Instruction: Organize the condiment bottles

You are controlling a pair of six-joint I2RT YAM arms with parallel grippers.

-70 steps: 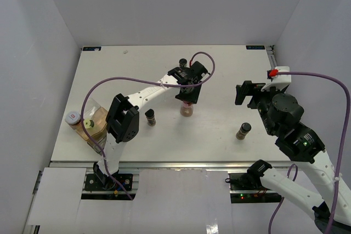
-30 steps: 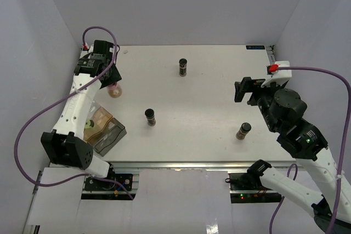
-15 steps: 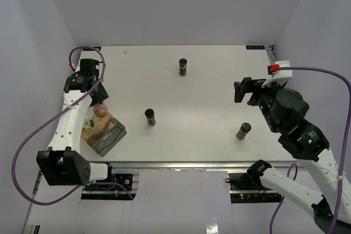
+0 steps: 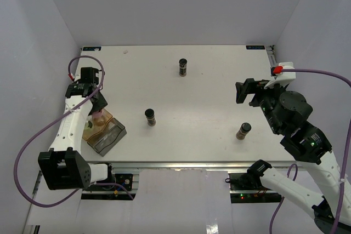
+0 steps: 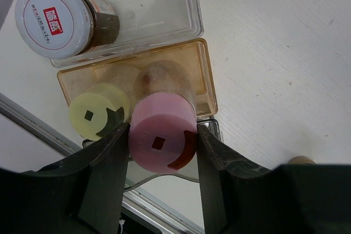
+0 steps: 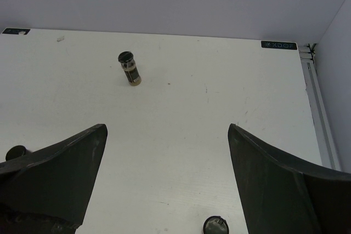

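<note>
Table (image 4: 208,135): we record three loose bottles standing upright, well apart: far bottle (image 4: 183,67), middle bottle (image 4: 150,117), right bottle (image 4: 243,131).
Organiser box (image 5: 205,75): near left corner; white-capped jar (image 5: 49,17) in its clear compartment, yellow-capped jar (image 5: 98,114) in its amber compartment.
Right gripper (image 6: 167,163): jaws spread wide, grasping nothing; the nearer arm to the right bottle.
Left gripper (image 4: 96,107): clenched on the pink-capped bottle (image 5: 163,135).
Governing relation: the held bottle is upright, cap towards the wrist, over the amber compartment just beside the yellow-capped jar. We judge that the free slot lies straight below. We cannot tell whether its base is seated.
</note>
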